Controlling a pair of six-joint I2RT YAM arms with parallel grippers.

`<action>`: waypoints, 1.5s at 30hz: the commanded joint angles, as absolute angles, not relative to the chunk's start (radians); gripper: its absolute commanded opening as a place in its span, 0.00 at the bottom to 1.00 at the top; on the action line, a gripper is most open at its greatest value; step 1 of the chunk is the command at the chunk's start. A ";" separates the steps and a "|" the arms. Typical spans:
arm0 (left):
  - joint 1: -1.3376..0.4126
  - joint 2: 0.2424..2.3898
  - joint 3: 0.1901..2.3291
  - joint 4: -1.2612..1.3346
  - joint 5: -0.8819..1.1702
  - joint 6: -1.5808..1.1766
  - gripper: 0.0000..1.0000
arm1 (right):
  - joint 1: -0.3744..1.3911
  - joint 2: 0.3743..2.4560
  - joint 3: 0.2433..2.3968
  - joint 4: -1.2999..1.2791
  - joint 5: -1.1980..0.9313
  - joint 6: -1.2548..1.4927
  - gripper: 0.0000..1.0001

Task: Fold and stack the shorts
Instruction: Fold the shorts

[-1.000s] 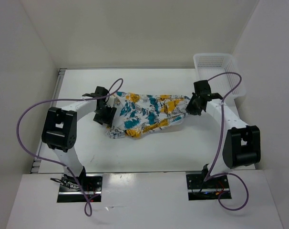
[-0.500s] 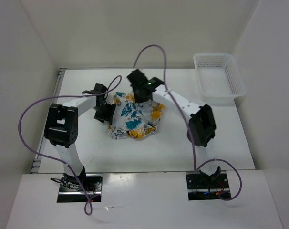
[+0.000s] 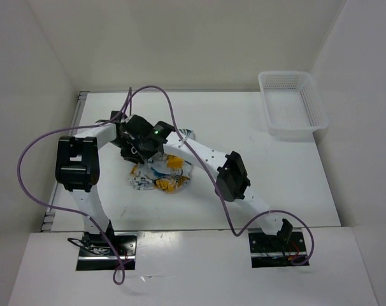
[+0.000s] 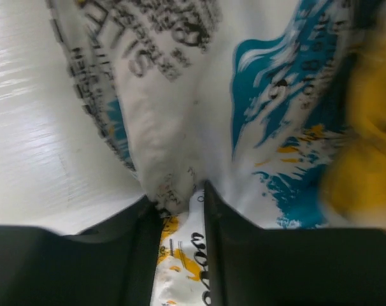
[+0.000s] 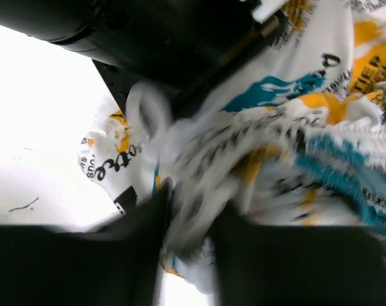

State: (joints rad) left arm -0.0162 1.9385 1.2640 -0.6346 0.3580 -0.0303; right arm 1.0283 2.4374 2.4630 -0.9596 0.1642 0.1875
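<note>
The printed shorts (image 3: 160, 177) lie bunched on the table's left middle, mostly under the two grippers. My left gripper (image 3: 128, 141) is shut on the shorts' edge; the left wrist view shows white, teal and yellow cloth (image 4: 257, 115) pinched between my dark fingers (image 4: 225, 255). My right gripper (image 3: 148, 141) has reached across to the left, close against the left one, and is shut on a fold of the shorts (image 5: 244, 159), which looks blurred in the right wrist view. The left gripper's black body (image 5: 174, 44) shows just above the cloth there.
A white mesh basket (image 3: 292, 105) stands at the back right corner. The right arm's long link (image 3: 206, 159) stretches diagonally across the table's middle. Purple cables loop above both arms. White walls close in the table on three sides.
The right gripper has swept from the table's right to the left, carrying its end of the shorts over onto the left gripper's end. The shorts went from spread out to bunched.
</note>
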 commanded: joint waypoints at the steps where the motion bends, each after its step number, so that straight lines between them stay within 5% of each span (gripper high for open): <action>1: -0.028 2.042 1.215 -0.657 0.316 0.000 0.41 | 1.046 2.456 2.537 -0.914 0.037 0.098 0.40; 2: -0.014 2.042 1.215 -0.657 0.283 0.000 0.46 | 1.061 2.465 2.537 -0.914 0.000 0.098 0.66; 7: 0.198 1.999 1.262 -0.675 0.261 0.000 0.66 | 1.146 2.410 2.607 -0.914 -0.009 0.061 0.91; 12: 0.282 1.896 1.411 -0.726 0.224 0.000 0.70 | 1.169 2.240 2.603 -0.842 0.020 0.132 0.91; 16: 0.233 1.769 1.495 -0.738 0.264 0.000 0.74 | 1.154 1.965 2.145 -0.613 0.130 0.218 0.92; 23: -0.102 1.641 1.479 -0.732 0.337 0.000 0.80 | 0.914 1.513 1.392 -0.477 0.218 0.610 0.91; 30: -0.313 1.710 1.427 -0.655 0.215 0.000 0.86 | 0.882 1.453 1.030 -0.385 0.141 0.716 0.92; 36: -0.377 1.796 1.402 -0.556 0.083 0.000 0.86 | 0.882 1.505 0.979 -0.256 0.086 0.748 0.93; 40: -0.377 1.861 1.402 -0.509 -0.026 0.000 0.79 | 0.882 1.597 1.005 -0.225 0.051 0.749 0.93; 45: -0.377 1.904 1.413 -0.473 -0.087 0.000 0.44 | 0.882 1.689 1.045 -0.224 0.087 0.758 0.87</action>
State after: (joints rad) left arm -0.3782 1.8866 1.4002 -0.5331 -0.0170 -0.0017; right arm 0.8772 1.6562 0.9882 -0.2810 0.0635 0.7399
